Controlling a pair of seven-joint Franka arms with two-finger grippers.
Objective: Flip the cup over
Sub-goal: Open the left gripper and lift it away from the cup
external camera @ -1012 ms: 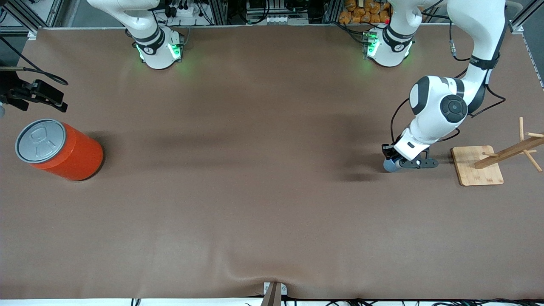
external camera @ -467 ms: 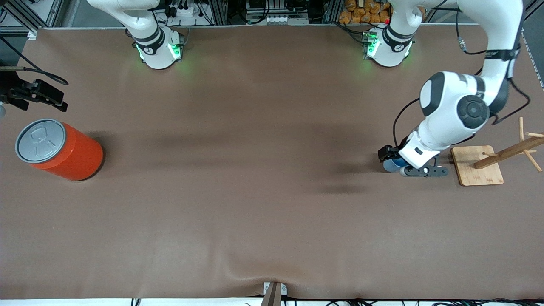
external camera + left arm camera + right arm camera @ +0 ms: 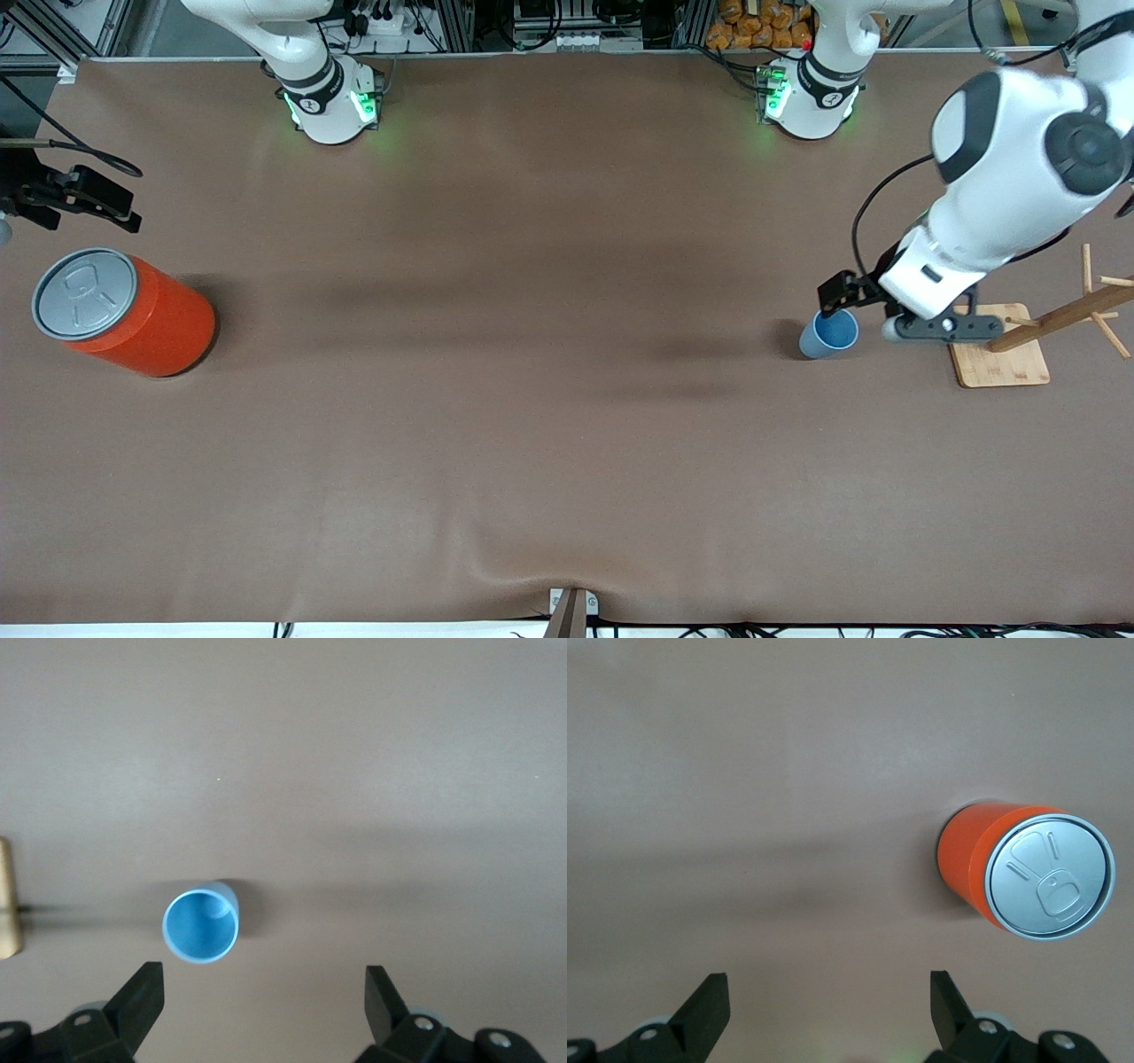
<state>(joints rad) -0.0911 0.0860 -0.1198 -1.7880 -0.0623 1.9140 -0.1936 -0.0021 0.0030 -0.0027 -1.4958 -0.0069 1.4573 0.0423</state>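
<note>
The small light-blue tapered plastic cup (image 3: 829, 334) stood mouth-up on the brown worktop (image 3: 532, 425), beside the wooden peg rack (image 3: 1019, 341) toward the left arm's end. The flip looked done; next was likely withdrawal. The left end effector (image 3: 261, 1010) hung released above it; a second earlier it sat low around the cup. The right end effector (image 3: 826, 1010), spread wide, waited above the orange-red cylinder with a grey lid (image 3: 1028, 870).

Light-blue cup (image 3: 829, 334), darker blue inside; orange-red can (image 3: 124, 312), grey lid; plain brown surface (image 3: 532, 399); pale wood stand (image 3: 997, 346); black fingers (image 3: 137, 1001).
</note>
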